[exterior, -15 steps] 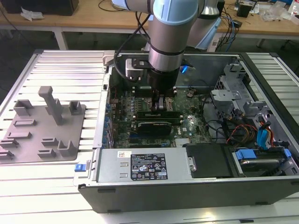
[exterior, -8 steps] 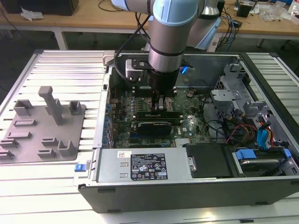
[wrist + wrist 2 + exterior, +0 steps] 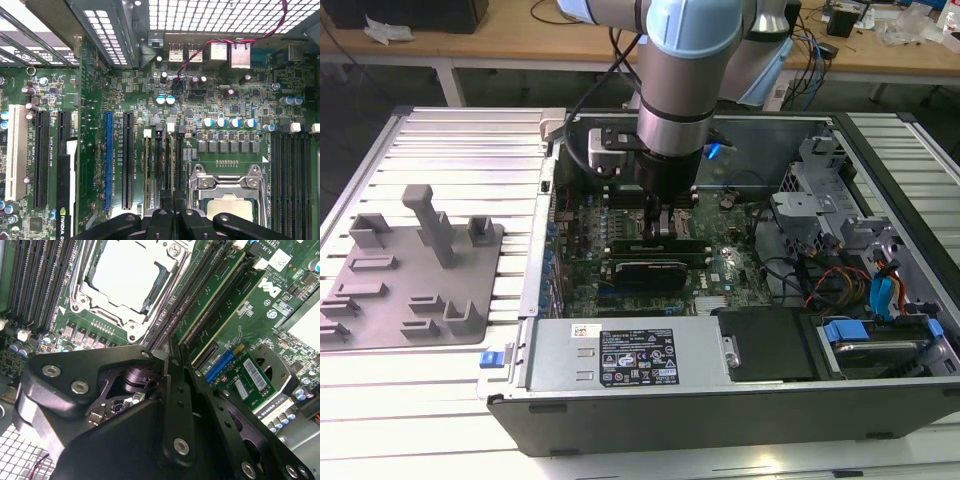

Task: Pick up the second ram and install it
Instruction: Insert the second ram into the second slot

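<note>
Black gripper (image 3: 172,357) is closest to us in the second wrist view, fingers pinched together over the memory slots beside the processor socket (image 3: 125,280). We judge the second ram (image 3: 176,354) is clamped edge-on between them, partly hidden, long axis along the slots. Seating isn't confirmed; we're mid-install.

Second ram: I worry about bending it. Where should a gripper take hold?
Mid-length on its top edge, pinching the two flat faces, coming straight down from above the motherboard. The second ram stands on edge along the black slots, so only that edge seems free.
</note>
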You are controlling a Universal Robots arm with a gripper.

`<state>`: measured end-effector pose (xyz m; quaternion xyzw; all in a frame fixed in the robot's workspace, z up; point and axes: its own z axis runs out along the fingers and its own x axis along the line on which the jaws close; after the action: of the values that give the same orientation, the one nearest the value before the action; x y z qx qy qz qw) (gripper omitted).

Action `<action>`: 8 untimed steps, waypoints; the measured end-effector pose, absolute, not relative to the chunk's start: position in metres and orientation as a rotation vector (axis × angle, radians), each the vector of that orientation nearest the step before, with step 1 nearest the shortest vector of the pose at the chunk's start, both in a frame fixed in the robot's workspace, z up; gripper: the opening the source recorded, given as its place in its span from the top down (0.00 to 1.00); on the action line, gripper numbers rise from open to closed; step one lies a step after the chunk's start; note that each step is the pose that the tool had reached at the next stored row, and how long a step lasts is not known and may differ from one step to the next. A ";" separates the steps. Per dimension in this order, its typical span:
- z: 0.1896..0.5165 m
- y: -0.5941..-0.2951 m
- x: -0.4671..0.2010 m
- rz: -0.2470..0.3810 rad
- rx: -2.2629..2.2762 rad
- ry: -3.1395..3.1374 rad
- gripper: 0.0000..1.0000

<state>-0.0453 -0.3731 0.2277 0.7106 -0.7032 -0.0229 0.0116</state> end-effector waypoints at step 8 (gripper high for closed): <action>0.226 -0.373 -0.045 -0.071 2.216 -2.193 0.91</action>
<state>-0.0454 -0.3731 0.2261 0.7106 -0.7032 -0.0228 0.0118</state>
